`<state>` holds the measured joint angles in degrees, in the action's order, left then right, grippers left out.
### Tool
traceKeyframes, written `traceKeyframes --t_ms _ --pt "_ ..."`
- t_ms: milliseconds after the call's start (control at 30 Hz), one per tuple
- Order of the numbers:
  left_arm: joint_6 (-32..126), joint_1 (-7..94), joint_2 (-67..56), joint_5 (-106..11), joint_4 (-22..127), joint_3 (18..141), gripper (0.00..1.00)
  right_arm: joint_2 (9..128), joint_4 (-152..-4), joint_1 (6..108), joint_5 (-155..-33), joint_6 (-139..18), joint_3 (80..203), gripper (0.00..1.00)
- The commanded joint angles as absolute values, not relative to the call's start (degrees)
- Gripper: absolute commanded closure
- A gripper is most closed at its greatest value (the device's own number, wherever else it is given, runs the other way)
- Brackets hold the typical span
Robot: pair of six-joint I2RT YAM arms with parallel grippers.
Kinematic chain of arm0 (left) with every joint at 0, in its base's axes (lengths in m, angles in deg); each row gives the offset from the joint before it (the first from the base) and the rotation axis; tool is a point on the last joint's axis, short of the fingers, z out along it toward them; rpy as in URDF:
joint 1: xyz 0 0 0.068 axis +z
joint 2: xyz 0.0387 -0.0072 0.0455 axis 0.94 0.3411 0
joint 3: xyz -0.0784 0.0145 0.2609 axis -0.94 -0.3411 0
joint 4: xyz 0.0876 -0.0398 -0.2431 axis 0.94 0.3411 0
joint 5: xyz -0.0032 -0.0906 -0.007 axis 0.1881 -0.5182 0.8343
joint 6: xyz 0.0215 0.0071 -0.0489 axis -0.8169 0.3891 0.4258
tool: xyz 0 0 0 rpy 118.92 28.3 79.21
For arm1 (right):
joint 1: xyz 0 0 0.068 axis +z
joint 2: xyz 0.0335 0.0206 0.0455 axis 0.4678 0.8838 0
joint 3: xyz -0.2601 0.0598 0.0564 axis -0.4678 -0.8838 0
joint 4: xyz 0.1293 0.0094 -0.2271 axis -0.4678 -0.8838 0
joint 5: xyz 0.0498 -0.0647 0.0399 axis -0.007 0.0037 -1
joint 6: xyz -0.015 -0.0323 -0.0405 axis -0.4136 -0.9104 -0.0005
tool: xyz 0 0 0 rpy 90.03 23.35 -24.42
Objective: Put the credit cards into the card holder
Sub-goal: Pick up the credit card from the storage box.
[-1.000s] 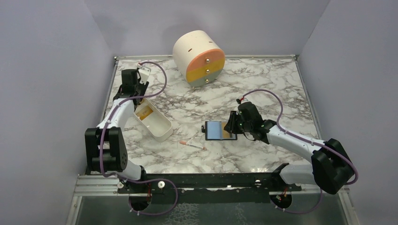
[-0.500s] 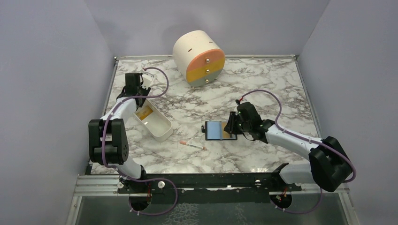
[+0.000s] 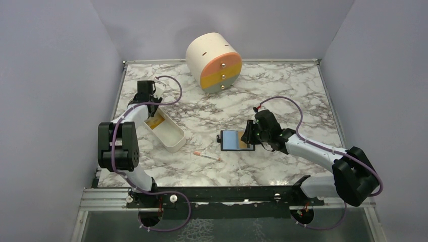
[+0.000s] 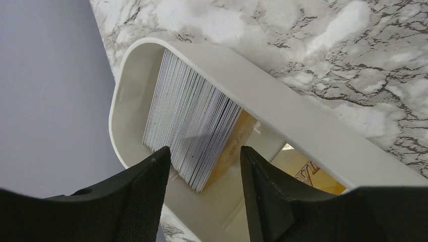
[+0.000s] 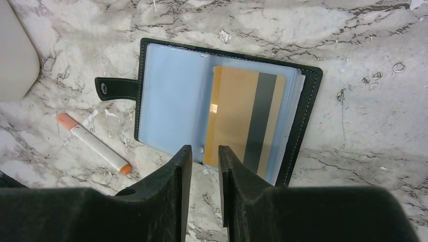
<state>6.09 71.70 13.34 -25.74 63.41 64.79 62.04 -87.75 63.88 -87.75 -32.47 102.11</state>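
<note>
The black card holder [image 3: 231, 140] lies open on the marble, its pale blue sleeves up. An orange-yellow credit card [image 5: 245, 123] with a dark stripe sits in its right-hand sleeve. My right gripper [image 5: 204, 148] hovers at the holder's near edge, open by a narrow gap with nothing held between the fingers. A thick stack of credit cards [image 4: 192, 126] stands on edge in the white tray [image 4: 303, 126], an orange-yellow one facing out. Just above that stack my left gripper [image 4: 204, 161] stands open with nothing between its jaws. Over the tray's far end is the left gripper [image 3: 150, 103].
A white-and-pink stick [image 3: 207, 157] lies on the marble between the white tray [image 3: 174, 143] and the holder. A round cream drawer box [image 3: 214, 63] with orange, yellow and grey fronts stands at the back. Lilac walls close in the table's sides.
The left arm has come down, lowering its gripper over the tray's far end. The right arm and the card holder have not moved.
</note>
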Motion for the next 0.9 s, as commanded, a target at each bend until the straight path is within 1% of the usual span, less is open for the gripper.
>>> traceKeyframes --t_ms 0,167,533,867 --pt "5.24 71.4 14.94 -22.47 63.21 66.77 0.44 61.55 -86.79 64.02 -87.03 -33.52 103.54 0.73" --pt "5.31 71.11 15.73 -21.45 63.1 67.71 0.45 61.31 -86.72 64.02 -86.91 -33.35 103.42 0.73" --pt "4.63 70.75 15.57 -19.68 62.41 68.67 0.53 61.11 -86.76 64.02 -86.6 -33.09 103.06 0.73" --pt "3.84 70.06 15.3 -18.87 62.56 68.4 0.7 60.27 -86.84 64.02 -86.48 -33.08 102.37 0.73"
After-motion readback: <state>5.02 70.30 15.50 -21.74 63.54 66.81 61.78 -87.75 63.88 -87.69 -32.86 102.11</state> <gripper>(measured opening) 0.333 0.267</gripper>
